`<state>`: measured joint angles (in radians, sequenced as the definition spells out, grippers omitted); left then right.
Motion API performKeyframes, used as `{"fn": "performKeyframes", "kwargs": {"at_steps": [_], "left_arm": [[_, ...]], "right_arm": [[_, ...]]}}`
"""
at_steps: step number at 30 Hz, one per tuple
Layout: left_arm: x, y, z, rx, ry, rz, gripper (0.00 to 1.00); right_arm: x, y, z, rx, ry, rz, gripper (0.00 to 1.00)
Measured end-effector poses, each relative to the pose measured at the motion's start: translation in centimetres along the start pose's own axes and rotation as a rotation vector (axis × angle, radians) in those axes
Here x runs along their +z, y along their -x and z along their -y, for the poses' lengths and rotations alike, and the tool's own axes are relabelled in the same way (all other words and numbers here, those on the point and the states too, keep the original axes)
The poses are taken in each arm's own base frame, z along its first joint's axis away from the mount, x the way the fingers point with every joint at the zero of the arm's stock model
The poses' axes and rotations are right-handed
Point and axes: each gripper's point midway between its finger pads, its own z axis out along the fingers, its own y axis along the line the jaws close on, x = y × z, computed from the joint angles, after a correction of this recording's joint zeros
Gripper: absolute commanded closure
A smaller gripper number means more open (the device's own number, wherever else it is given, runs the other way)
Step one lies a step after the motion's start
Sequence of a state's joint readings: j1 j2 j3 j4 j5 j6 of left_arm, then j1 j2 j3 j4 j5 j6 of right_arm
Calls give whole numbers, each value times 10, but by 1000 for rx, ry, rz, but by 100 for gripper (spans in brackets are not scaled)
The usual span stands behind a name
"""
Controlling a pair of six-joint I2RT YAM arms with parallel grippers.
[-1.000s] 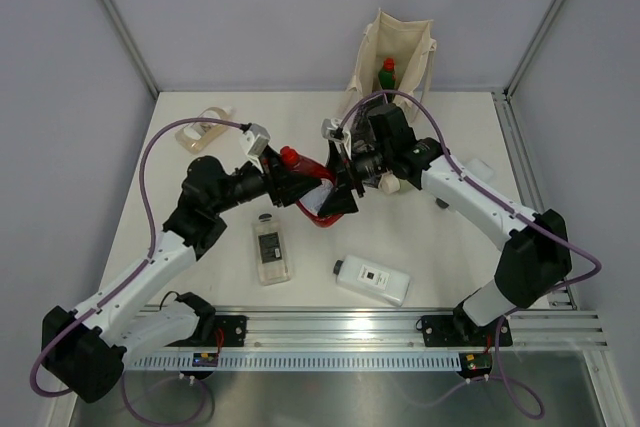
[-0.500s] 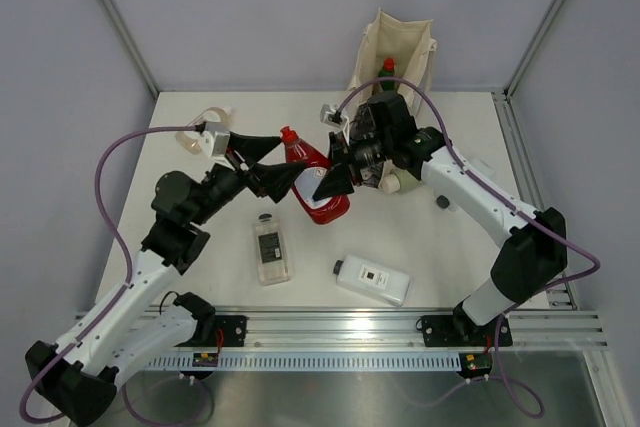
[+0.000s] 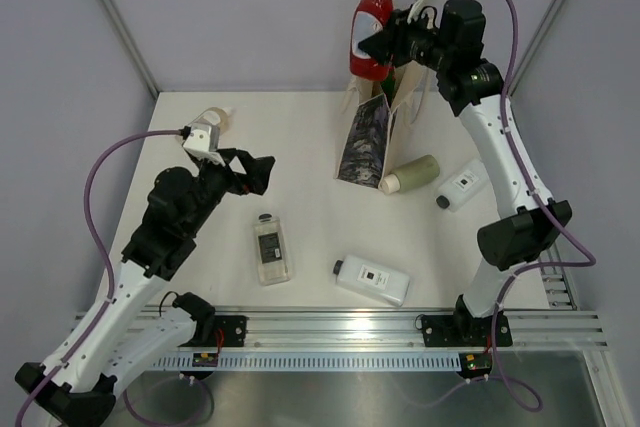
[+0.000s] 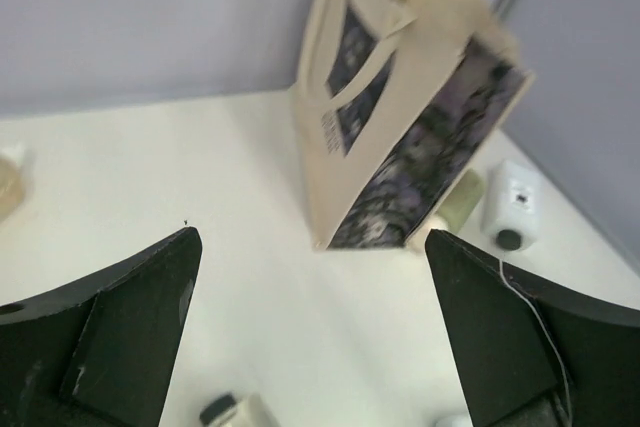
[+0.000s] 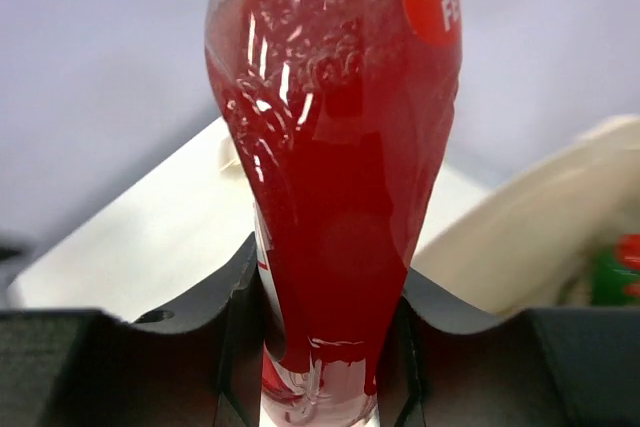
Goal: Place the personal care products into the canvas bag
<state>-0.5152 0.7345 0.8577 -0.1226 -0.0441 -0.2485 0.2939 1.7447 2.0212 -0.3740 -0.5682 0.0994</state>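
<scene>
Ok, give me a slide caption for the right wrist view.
Right end effector shut on the upright red bottle, canvas bag rim showing at lower right.

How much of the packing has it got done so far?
One green bottle already sits inside the canvas bag. The right hand holds the red bottle above its opening. Five lie on the table: pale green cylinder, two white bottles, clear bottle, peach bottle.

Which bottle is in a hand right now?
The red bottle, clamped upright in the right hand above the canvas bag; those on the table lie untouched.
</scene>
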Motion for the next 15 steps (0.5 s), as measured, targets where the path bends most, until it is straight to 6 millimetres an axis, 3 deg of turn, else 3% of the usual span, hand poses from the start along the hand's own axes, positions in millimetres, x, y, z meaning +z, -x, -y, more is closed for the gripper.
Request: {"fn": "performKeyframes", "kwargs": {"at_steps": [3, 6, 11, 15], "left_arm": [[-5, -26, -17, -27, 89, -90, 1], [-13, -54, -30, -70, 155, -149, 1], [-34, -95, -50, -134, 254, -216, 1], [-46, -109, -61, -193, 323, -218, 1]], "right_arm": [[16, 19, 49, 27, -232, 82, 100], [33, 13, 100, 58, -429, 120, 100], [48, -51, 162, 123, -636, 28, 99], [55, -102, 181, 156, -689, -77, 84]]}}
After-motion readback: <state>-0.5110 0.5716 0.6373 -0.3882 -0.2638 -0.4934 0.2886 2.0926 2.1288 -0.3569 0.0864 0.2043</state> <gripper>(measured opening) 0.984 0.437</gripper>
